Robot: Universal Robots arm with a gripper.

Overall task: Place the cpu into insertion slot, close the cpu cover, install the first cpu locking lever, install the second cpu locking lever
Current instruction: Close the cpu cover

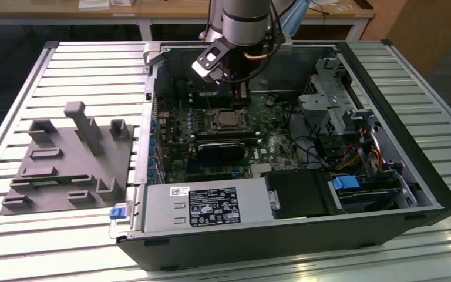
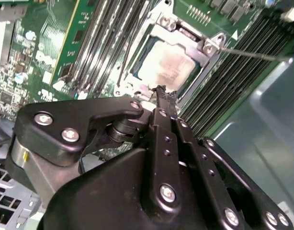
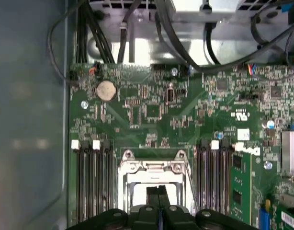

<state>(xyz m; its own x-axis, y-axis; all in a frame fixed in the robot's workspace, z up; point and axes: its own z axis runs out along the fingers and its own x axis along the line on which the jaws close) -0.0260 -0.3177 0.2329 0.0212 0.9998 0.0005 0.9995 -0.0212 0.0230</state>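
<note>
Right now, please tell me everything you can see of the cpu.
The cpu is a flat square chip with a dull silvery-grey metal top, smudged in the middle. It lies flat on the green board, its edges framed by the cpu cover. The end effector stands at one edge; contact cannot be judged.

In the exterior view the insertion slot (image 1: pixel 227 119) is reachable from straight above, though the gripper (image 1: pixel 239 97), fingers pressed together, hangs at its twelve o'clock. A black card (image 1: pixel 219 150) crowds six o'clock; the drive cage (image 1: pixel 329 100) walls off three o'clock — cables (image 1: pixel 312 147) trail at four. The case wall (image 1: pixel 152 111) bounds nine o'clock, and beyond it the slatted table (image 1: pixel 77 64) lies free around a grey fixture (image 1: pixel 69 158).
</note>
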